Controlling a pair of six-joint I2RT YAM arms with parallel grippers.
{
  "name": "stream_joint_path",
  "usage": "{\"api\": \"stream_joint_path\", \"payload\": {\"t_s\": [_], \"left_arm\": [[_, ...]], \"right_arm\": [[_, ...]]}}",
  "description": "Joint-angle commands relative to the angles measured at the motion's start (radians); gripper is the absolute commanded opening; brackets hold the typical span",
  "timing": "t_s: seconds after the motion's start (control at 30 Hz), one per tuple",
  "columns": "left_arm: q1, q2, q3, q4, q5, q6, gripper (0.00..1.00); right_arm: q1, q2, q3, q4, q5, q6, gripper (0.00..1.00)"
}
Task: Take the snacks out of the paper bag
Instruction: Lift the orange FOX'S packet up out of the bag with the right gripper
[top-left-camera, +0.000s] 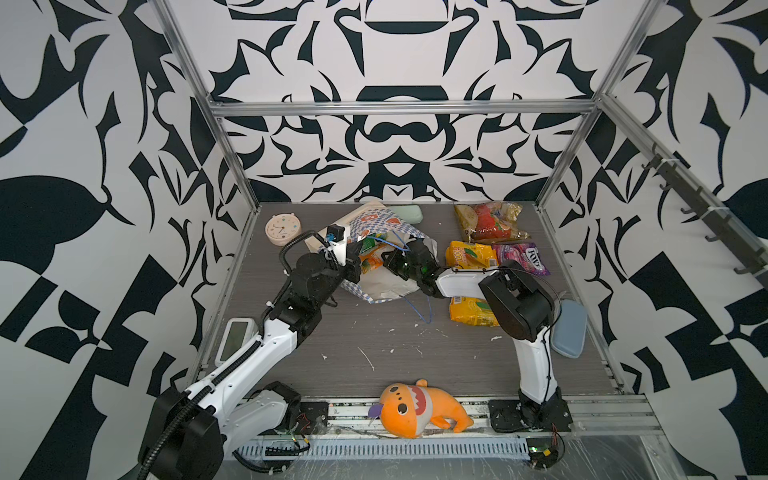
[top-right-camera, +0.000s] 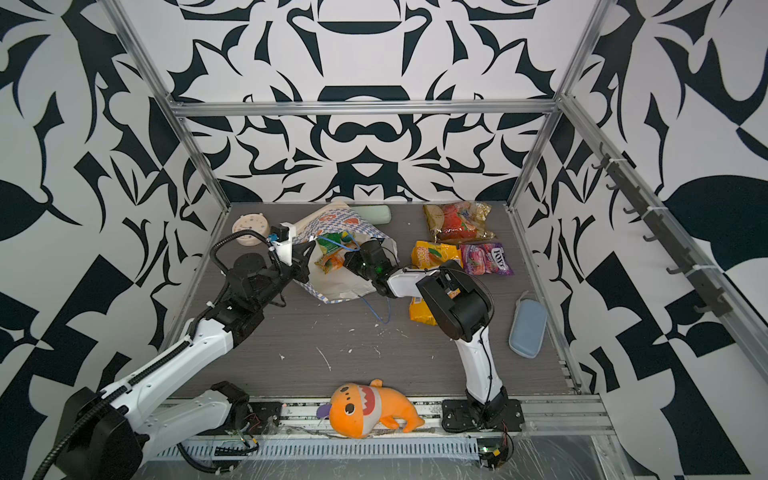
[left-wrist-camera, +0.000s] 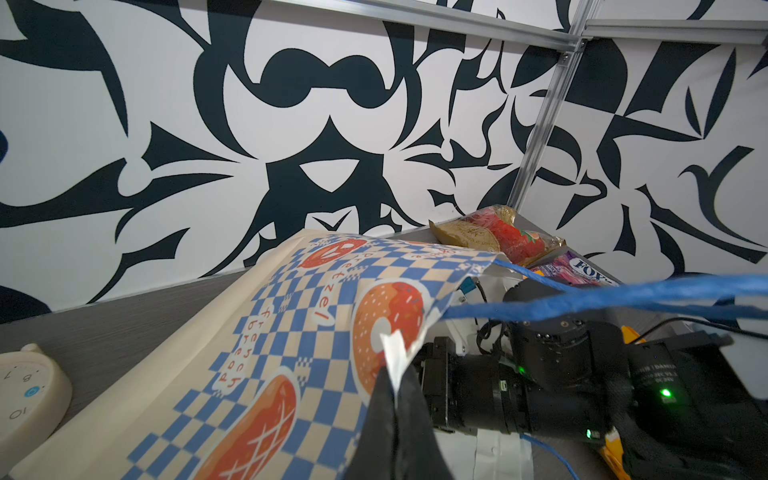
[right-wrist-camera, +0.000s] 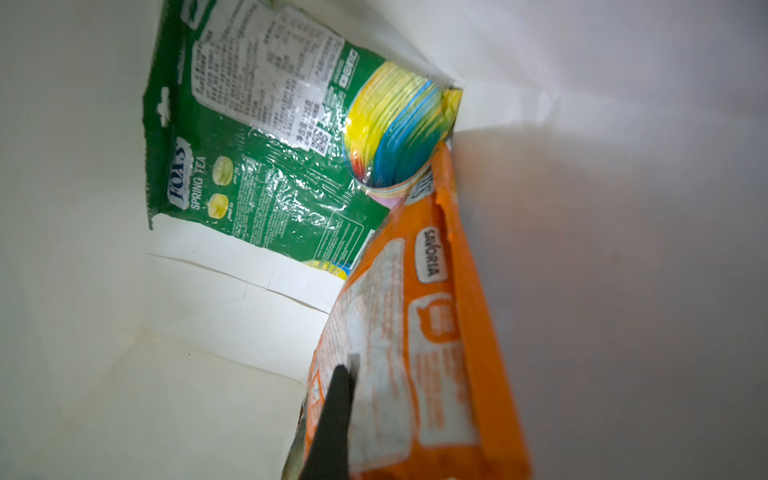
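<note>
The blue-and-white checkered paper bag (top-left-camera: 374, 224) (top-right-camera: 332, 220) (left-wrist-camera: 270, 332) lies on its side at the back middle, mouth toward the front. My left gripper (top-left-camera: 356, 258) (left-wrist-camera: 392, 374) is shut on the bag's rim and holds the mouth up. My right gripper (top-left-camera: 388, 259) (right-wrist-camera: 345, 374) reaches inside the bag and is shut on an orange packet (right-wrist-camera: 436, 332) (top-right-camera: 330, 262). A green Fox's packet (right-wrist-camera: 257, 166) (top-left-camera: 370, 245) lies deeper in. Outside, to the right, lie a clear red-yellow packet (top-left-camera: 490, 222), a purple one (top-left-camera: 521, 255) and two yellow-orange ones (top-left-camera: 469, 253) (top-left-camera: 469, 311).
A cream clock (top-left-camera: 282, 228) stands at the back left and a mint-green case (top-left-camera: 409, 214) behind the bag. A blue case (top-left-camera: 569, 328) lies by the right edge. An orange plush toy (top-left-camera: 419, 409) rests at the front. A loose blue cord handle (top-left-camera: 419, 307) trails forward.
</note>
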Motion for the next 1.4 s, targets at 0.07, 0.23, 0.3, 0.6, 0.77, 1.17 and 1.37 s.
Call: {"api": "stream_joint_path", "payload": {"t_s": [0.07,0.23,0.3,0.6,0.77,1.17,1.37], "left_arm": [[-0.002,-0.029,-0.012,0.003,-0.035,-0.018,0.0],[-0.002,-0.03,-0.013,0.008,-0.049,-0.03,0.0],[-0.002,-0.028,-0.011,0.006,-0.058,-0.031,0.0],[-0.002,-0.01,0.007,-0.006,-0.06,-0.032,0.0],[-0.002,0.004,0.02,-0.011,-0.054,-0.033,0.0],[-0.002,0.02,0.039,-0.044,-0.073,-0.027,0.0],[-0.002,0.021,0.038,-0.044,-0.084,-0.027,0.0]], "right_arm": [[0.0,-0.094,0.012,0.023,0.007,-0.036,0.0],[0.0,-0.138,0.019,-0.002,-0.002,-0.084,0.0],[0.0,-0.154,0.019,-0.006,-0.009,-0.097,0.0],[0.0,-0.209,0.025,-0.013,-0.054,-0.15,0.0],[0.002,-0.225,0.041,-0.008,-0.107,-0.167,0.0],[0.006,-0.321,-0.021,-0.012,-0.123,-0.231,0.0],[0.006,-0.376,-0.042,-0.041,-0.131,-0.25,0.0]]}}
